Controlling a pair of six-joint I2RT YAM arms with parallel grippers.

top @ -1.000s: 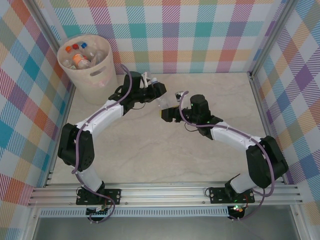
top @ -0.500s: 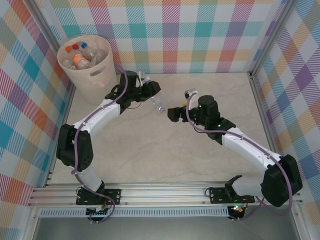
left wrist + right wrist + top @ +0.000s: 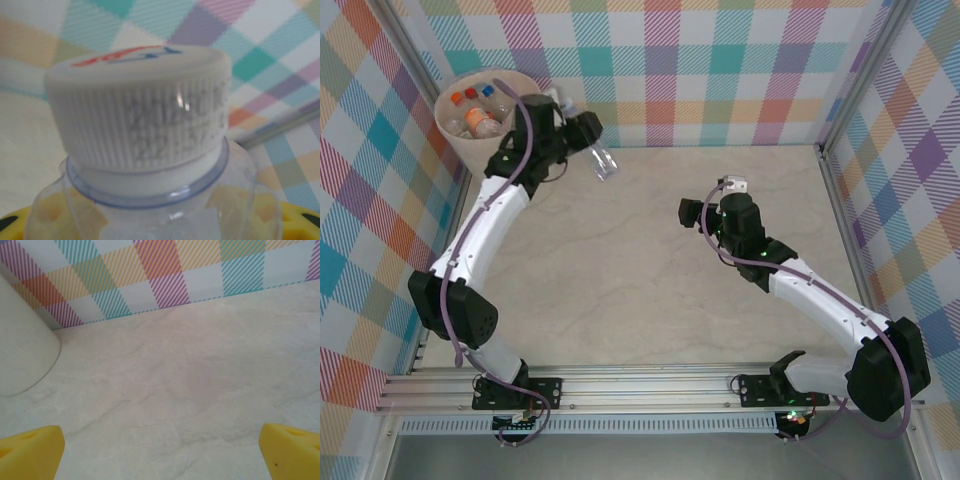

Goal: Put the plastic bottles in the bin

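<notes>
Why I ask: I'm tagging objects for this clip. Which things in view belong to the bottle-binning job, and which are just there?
Job:
- clear bottle with a white cap, held by the left gripper near the bin
- bottles in the bin
- right gripper, open

Just there:
- marbled tabletop
- checked walls
- metal rail

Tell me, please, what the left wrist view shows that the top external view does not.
Left wrist adds: the ribbed white cap with red and blue print, and yellow pads flanking the bottle. Top external adds: the bin holding other bottles, and the right pincer over the table. Shared: that clear bottle in the left pincer.
</notes>
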